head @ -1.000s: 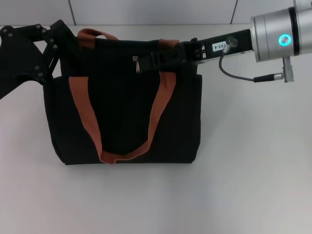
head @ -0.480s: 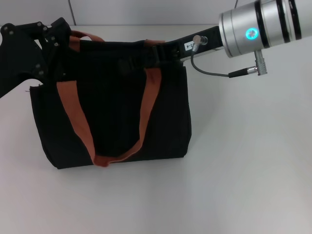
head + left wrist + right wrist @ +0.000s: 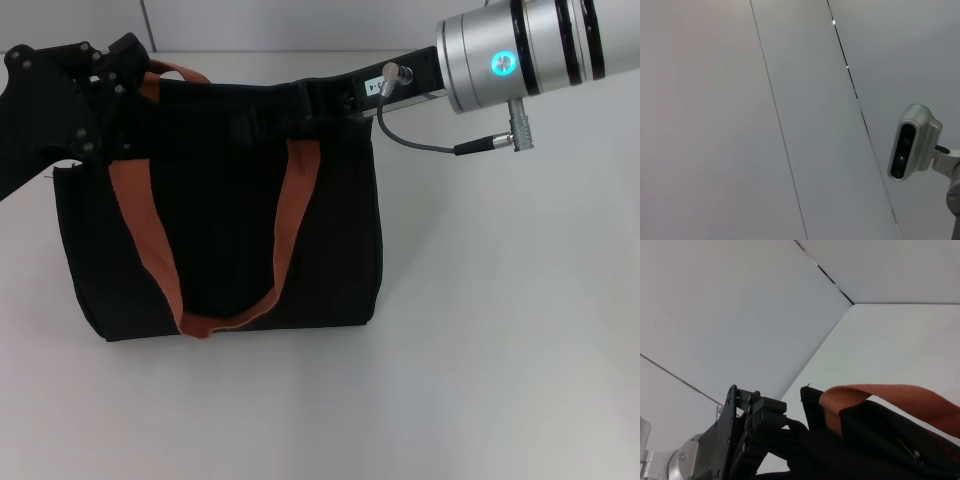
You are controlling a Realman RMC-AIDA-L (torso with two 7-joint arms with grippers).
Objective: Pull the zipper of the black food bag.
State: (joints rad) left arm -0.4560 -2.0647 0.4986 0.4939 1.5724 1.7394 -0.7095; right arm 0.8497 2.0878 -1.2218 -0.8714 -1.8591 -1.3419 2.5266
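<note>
I cannot pick out the zipper pull itself in the head view; the zip line runs across the top of the black food bag [image 3: 230, 220], and the right gripper [image 3: 250, 125] sits on that line, roughly midway along the bag's upper edge, between the two ends of the near orange-brown strap [image 3: 200, 322]. Its dark fingers merge with the black fabric, so I cannot tell whether they are together or apart, or whether they hold the pull. In the right wrist view a small metal piece [image 3: 915, 454] shows on the bag [image 3: 875, 440] just under the far orange-brown strap [image 3: 880, 396]; I cannot say for sure that it is the pull.

The bag stands upright on the white table [image 3: 500, 350], with the right arm's silver wrist [image 3: 520, 50] reaching in from the bag's right end. The left gripper [image 3: 105, 95] is at the bag's upper left corner, touching the fabric there; I see the same gripper [image 3: 747, 435] from the right wrist view against that corner, but I cannot tell whether it is clamped.
</note>
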